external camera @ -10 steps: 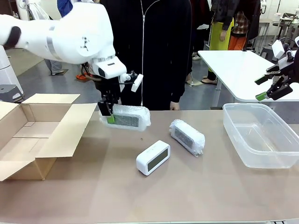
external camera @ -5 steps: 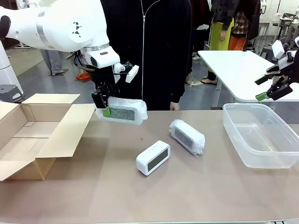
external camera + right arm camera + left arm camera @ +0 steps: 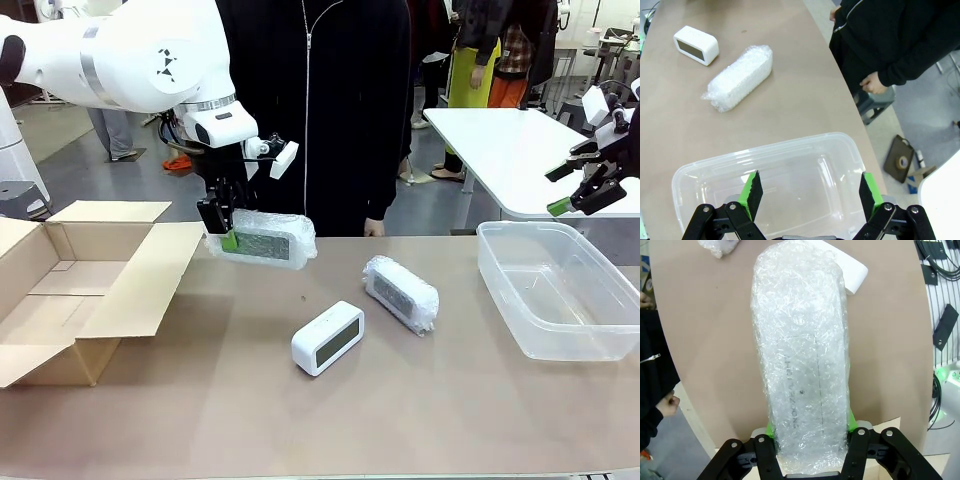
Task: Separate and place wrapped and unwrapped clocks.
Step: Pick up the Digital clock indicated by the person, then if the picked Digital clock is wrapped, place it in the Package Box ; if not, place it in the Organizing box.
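My left arm point(image 3: 150, 50) is glossy white with a grey band; my left hand point(image 3: 224, 238) and right hand point(image 3: 810, 178) are black, green-padded, silver-screwed.

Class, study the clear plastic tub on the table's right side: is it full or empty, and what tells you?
Empty. The clear tub has a bare floor, seen from above, with nothing lying in it.

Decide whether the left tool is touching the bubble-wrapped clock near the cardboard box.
Touching. The left wrist view shows the left tool clamped against both sides of the bubble-wrapped clock, with no gap.
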Motion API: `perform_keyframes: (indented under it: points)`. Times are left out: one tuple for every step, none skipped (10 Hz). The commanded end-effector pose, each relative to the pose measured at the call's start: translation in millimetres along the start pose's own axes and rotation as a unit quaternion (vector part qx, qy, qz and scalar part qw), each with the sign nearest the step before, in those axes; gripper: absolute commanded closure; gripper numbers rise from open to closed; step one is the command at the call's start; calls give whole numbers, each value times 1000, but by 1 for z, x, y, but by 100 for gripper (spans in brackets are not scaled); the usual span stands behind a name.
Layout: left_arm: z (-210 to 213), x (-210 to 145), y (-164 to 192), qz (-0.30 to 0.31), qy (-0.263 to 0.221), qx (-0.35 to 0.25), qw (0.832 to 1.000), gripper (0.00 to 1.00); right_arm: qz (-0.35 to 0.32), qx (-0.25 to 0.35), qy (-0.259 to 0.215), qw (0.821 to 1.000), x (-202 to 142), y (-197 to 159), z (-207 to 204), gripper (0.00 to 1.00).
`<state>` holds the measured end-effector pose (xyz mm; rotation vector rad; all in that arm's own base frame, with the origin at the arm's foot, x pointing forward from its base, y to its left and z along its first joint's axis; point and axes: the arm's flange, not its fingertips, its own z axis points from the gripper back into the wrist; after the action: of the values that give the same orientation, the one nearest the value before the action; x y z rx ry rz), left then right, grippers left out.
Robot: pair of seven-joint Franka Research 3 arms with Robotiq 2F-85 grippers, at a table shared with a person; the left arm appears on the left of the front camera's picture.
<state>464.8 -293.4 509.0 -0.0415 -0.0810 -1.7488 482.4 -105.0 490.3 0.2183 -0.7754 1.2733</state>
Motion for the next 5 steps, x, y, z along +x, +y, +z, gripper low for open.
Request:
perform_keyframes:
  points:
    - [3,-1,-1,0,1,3,1000,100,5,1,-1,1000,0,0,0,0]
    - [3,-1,-1,0,1,3,1000,100,5,1,-1,1000,0,0,0,0]
    - [3,-1,-1,0,1,3,1000,100,5,1,-1,1000,0,0,0,0]
    - [3,-1,-1,0,1,3,1000,100,5,1,-1,1000,0,0,0,0]
    - [3,-1,-1,0,1,3,1000,100,5,1,-1,1000,0,0,0,0]
